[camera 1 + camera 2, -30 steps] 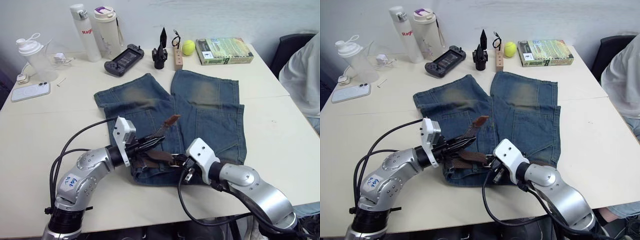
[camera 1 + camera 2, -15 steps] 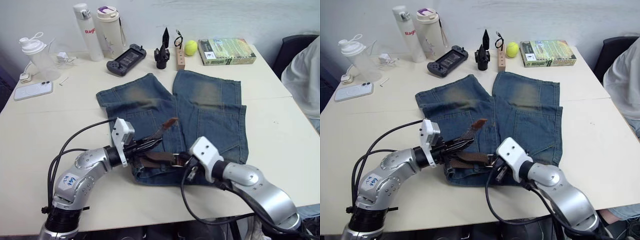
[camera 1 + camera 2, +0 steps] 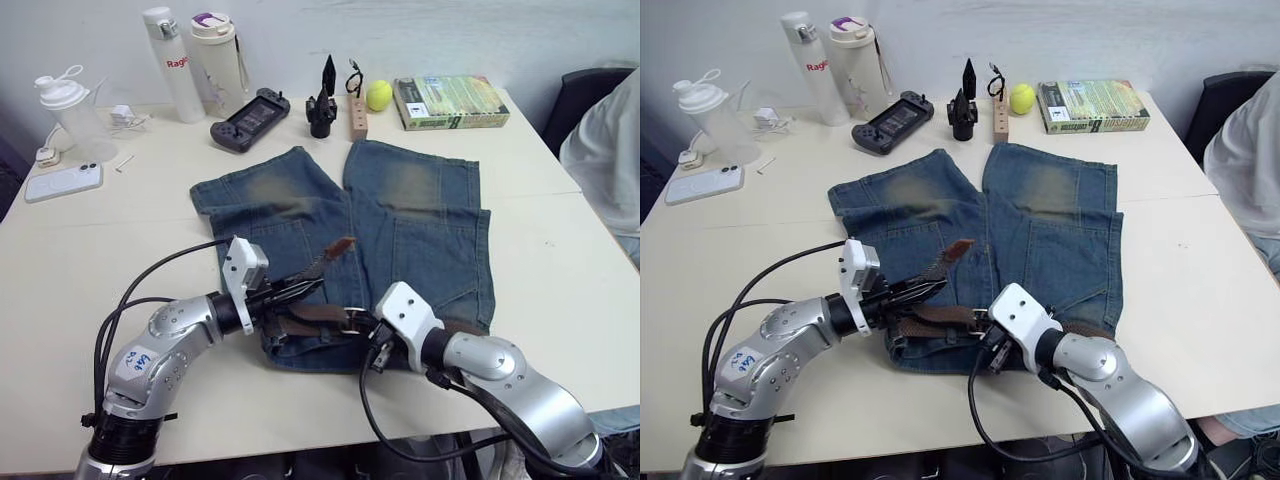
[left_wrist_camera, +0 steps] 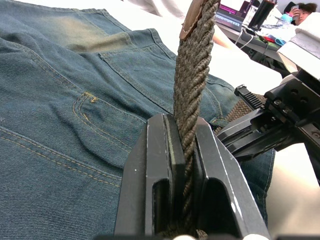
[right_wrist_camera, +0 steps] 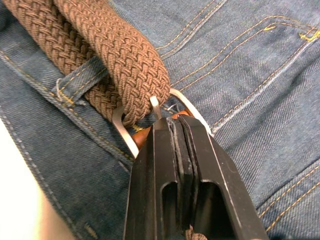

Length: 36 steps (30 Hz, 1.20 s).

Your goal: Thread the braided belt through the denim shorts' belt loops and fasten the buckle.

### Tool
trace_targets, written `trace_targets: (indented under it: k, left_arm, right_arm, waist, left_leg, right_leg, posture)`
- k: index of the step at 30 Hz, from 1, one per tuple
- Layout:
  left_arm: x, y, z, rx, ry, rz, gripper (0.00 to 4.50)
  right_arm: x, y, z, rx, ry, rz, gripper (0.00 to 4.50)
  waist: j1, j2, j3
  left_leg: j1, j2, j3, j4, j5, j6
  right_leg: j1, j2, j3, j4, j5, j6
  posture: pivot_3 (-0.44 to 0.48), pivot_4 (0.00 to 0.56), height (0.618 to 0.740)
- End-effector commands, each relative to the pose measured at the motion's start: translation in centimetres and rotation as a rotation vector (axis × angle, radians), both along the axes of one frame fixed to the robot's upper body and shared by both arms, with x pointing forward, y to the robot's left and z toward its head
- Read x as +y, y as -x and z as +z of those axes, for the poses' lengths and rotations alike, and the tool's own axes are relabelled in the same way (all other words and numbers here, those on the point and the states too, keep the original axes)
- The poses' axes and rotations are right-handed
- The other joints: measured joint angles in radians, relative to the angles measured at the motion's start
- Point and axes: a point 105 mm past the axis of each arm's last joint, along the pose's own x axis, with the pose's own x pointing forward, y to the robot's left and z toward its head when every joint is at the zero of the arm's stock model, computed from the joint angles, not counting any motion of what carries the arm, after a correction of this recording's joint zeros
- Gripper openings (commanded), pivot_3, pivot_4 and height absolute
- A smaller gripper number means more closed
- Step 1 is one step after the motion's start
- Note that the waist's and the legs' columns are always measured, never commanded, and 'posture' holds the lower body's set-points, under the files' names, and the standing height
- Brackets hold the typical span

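Observation:
The faded blue denim shorts (image 3: 410, 215) lie flat on the table, waistband toward me. The braided belt (image 3: 318, 313) runs along that waistband under a belt loop (image 5: 75, 80). My left gripper (image 3: 312, 288) is shut on the belt's free end, whose leather tip (image 3: 343, 243) sticks up over the shorts. My right gripper (image 3: 362, 322) is shut on the brown leather at the buckle (image 5: 155, 107). The woven strap (image 5: 120, 55) passes through the silver frame, with the prong against the weave. In the left wrist view the belt (image 4: 192, 75) rises from between the shut fingers (image 4: 160, 150).
Along the cream table's (image 3: 60, 260) far edge stand two bottles (image 3: 180, 60), a shaker (image 3: 65, 110), a phone (image 3: 62, 183), a game controller (image 3: 248, 118), a black stand (image 3: 322, 105), a tennis ball (image 3: 377, 95) and a book (image 3: 450, 100). A person's sleeve (image 3: 605, 150) shows at the right edge.
The view has shifted slightly. Both grippers keep their hold on the belt and stay about where they were over the waistband.

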Motion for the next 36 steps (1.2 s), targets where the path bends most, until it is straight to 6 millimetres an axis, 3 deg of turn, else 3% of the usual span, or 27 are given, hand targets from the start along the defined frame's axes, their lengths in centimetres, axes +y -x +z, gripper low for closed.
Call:
trace_targets:
  k: [1,7,15,22,31,36]
  left_arm:
    - [-0.1,0.3,0.8,-0.042,-0.002,-0.014,0.00]
    - [-0.1,0.1,0.7,-0.046,-0.011,-0.014,0.00]
    - [0.0,0.0,0.3,-0.001,-0.063,-0.047,0.00]
    - [0.7,0.4,0.3,0.016,-0.133,-0.131,0.00]
    - [2.0,-0.4,2.2,-0.018,-0.201,-0.237,0.00]
    - [0.3,-1.4,3.4,-0.096,-0.233,-0.389,0.00]
  right_arm:
    - [0.4,-0.1,-0.1,-0.017,0.020,0.022,0.06]
    - [0.6,0.4,-1.5,0.042,0.083,0.065,0.06]
    - [0.1,1.1,-3.4,-0.035,0.341,0.199,0.06]
    - [-0.2,1.4,-5.3,-0.053,0.457,0.251,0.06]
    - [0.4,2.3,-6.8,-0.035,0.516,0.319,0.06]
    - [0.7,2.2,-7.0,-0.008,0.510,0.319,0.06]
  waist:
    - [0.000,0.000,0.000]
    - [-0.001,0.000,0.000]
    - [0.000,0.000,0.000]
    - [0.000,-0.004,-0.002]
    - [0.000,-0.006,-0.005]
    - [-0.002,-0.008,-0.006]
  left_leg:
    - [0.000,0.000,0.000,0.000,0.000,0.000]
    - [0.000,0.000,0.000,0.000,0.000,0.000]
    - [0.001,0.000,0.000,0.000,0.000,0.000]
    - [0.004,0.000,0.000,0.000,0.000,-0.001]
    - [0.004,0.001,-0.001,0.000,0.000,-0.002]
    - [0.005,0.001,0.000,0.000,0.000,-0.002]
  right_leg:
    - [0.000,0.000,0.000,0.000,0.000,0.000]
    - [0.000,0.000,0.000,0.000,0.000,0.000]
    - [0.001,0.000,0.000,0.000,0.000,0.000]
    - [0.004,0.000,0.000,-0.001,0.000,0.000]
    - [0.005,0.000,-0.001,-0.001,-0.001,-0.001]
    - [0.004,0.001,-0.001,0.000,-0.001,-0.002]
  posture:
    - [0.000,0.150,0.740]
    - [0.000,0.150,0.740]
    - [0.000,0.150,0.740]
    - [0.000,0.150,0.740]
    - [0.000,0.150,0.740]
    - [0.000,0.150,0.740]
